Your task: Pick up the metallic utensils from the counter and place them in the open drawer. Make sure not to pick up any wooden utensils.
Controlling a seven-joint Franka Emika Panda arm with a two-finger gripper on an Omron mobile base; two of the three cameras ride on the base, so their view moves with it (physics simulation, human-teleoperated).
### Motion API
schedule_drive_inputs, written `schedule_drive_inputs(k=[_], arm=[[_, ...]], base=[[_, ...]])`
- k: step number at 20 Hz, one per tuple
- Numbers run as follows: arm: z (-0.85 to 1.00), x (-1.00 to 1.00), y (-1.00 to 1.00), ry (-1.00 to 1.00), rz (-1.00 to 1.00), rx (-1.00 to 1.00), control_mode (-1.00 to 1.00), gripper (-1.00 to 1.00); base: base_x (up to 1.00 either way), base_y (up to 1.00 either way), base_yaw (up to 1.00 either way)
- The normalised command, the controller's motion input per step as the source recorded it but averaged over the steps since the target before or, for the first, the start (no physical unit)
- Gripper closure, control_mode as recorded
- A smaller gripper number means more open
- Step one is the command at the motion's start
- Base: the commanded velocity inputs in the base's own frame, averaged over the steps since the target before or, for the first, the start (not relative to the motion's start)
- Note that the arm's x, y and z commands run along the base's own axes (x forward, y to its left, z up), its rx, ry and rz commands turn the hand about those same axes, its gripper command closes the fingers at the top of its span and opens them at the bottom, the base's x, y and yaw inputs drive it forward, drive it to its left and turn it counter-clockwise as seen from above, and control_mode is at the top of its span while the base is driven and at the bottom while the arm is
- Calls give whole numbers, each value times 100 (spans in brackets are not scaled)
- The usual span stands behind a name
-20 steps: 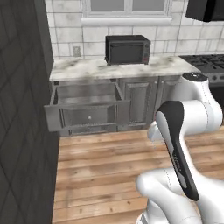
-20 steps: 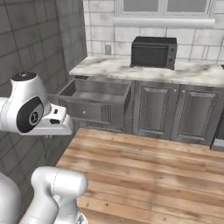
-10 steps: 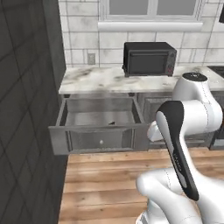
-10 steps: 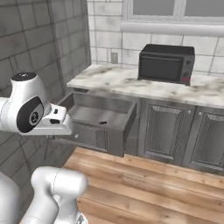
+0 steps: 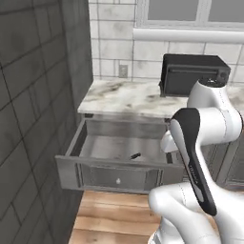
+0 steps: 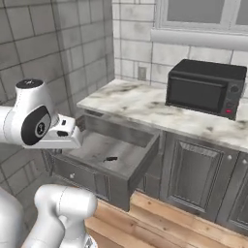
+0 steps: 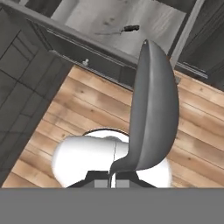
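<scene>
**A:** What is the gripper (image 7: pixel 113 175) carrying?

**B:** In the hand view its jaws are closed tight on the thin neck of a grey metal spoon (image 7: pixel 151 109). The spoon's long axis runs from the fingertips at 6 o'clock up to about 12, leaning slightly toward 1, and the bowl is the far end.

**A:** Where is the open drawer (image 5: pixel 71 162) from there?

**B:** It lies ahead, between 11 and 12 o'clock in the hand view. Its panelled front runs across the top of that picture, and the spoon's tip overlaps the near edge of it (that's only how the two line up from this camera; I'd judge the spoon is not over the drawer's floor yet). Below the spoon there is wooden floor (image 7: pixel 57 109).

**A:** Is anything in the drawer already?

**B:** Yes, a knife (image 5: pixel 135 156) with a short black handle lies flat on the drawer floor. In the hand view it runs roughly from 8 to 2 o'clock, with the handle at the 2 end. It also shows in the right base view.

**A:** And the counter (image 6: pixel 140 104)?

**B:** It is the marble slab above and behind the drawer, with a black microwave (image 6: pixel 206 89) toward its 3 o'clock end. I can't make out any utensils on the part in view.

**A:** So what does the next move depend on?

**B:** In my judgement the spoon has to go forward toward 12 o'clock until its bowl is past the drawer front. Then the gripper can let go of it beside the knife.
</scene>
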Motion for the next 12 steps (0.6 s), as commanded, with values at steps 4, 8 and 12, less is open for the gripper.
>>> schedule_drive_inputs(k=[4,8,12], arm=[[0,0,0,0,0,0,100,100],[0,0,0,0,0,0,100,100],[0,0,0,0,0,0,100,100]], base=[[20,-17,45],[2,-50,50],[-2,-62,62]])
